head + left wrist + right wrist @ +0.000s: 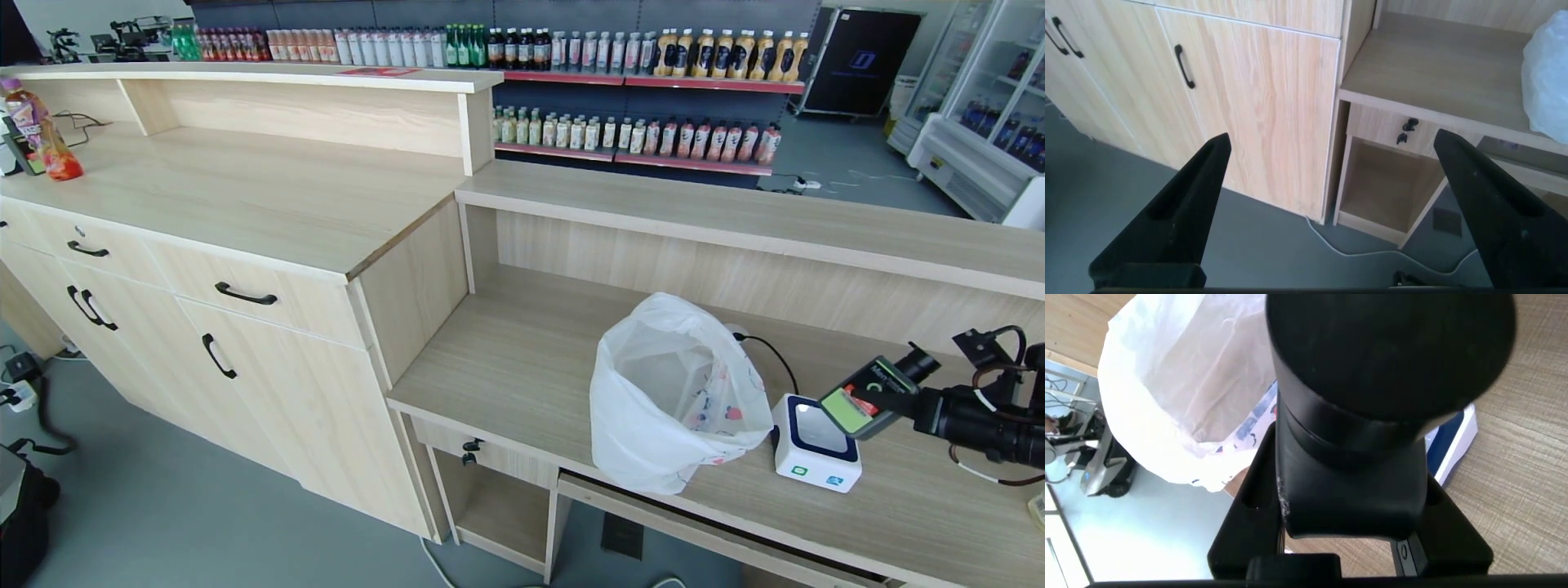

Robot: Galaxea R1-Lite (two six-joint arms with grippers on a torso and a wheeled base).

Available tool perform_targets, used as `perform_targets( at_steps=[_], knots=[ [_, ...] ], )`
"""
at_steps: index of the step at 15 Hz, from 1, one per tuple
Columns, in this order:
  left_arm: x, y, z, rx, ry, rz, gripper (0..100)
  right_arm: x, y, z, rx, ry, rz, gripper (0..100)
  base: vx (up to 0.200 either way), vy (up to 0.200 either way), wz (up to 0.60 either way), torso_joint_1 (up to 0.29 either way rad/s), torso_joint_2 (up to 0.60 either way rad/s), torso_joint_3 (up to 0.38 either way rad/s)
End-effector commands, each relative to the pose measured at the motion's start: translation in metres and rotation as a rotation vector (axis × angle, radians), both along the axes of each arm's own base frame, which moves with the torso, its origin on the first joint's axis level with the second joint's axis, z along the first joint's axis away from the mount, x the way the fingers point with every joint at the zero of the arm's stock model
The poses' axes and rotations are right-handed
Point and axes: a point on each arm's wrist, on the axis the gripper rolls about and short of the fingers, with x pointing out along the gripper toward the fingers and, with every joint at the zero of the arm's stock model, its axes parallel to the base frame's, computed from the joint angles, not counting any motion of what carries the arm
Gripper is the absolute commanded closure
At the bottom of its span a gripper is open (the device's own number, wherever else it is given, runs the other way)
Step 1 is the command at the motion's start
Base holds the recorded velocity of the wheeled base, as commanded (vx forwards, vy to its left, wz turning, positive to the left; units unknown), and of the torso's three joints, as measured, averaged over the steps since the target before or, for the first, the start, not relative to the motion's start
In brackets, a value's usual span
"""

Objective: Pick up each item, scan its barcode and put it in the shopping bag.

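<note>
Your right hand is clamped on the small black bottle just above the scanner. It's likely light and stiff, so hold its flat sides. Your left hand is spread apart.

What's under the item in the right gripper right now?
The white scanner, on the counter. The item covers one corner of it, and the item's own underside is hidden.

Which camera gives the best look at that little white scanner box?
The head view: the whole scanner sits on the counter beside the bag. The right wrist view catches one corner; the left wrist view faces cupboards.
</note>
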Motion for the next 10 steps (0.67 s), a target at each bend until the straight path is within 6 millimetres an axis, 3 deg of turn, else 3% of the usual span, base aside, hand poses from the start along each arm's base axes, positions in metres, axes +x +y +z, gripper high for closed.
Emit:
perform_targets(
  at_steps=[1,3,4,6,7,10],
  knots=[
    [0.0,0.0,0.0,0.0,0.0,0.0,0,0.0,0.0,0.003,-0.005,-0.008,0.001,100,0.0,0.0,0.0,0.0,0.0,0.0],
    [0.0,0.0,0.0,0.0,0.0,0.0,0,-0.001,0.001,0.022,-0.038,-0.056,-0.01,100,0.0,0.0,0.0,0.0,0.0,0.0],
    [0.0,0.0,0.0,0.0,0.0,0.0,0,-0.009,0.004,0.051,-0.088,-0.133,-0.02,100,0.0,0.0,0.0,0.0,0.0,0.0],
    [0.0,0.0,0.0,0.0,0.0,0.0,0,-0.036,0.01,0.1,-0.252,-0.267,-0.099,100,0.0,0.0,0.0,0.0,0.0,0.0],
    [0.0,0.0,0.0,0.0,0.0,0.0,0,-0.062,0.012,0.12,-0.451,-0.32,-0.223,100,0.0,0.0,0.0,0.0,0.0,0.0],
    [0.0,0.0,0.0,0.0,0.0,0.0,0,-0.109,0.008,0.13,-0.874,-0.299,-0.426,100,0.0,0.0,0.0,0.0,0.0,0.0]
  ],
)
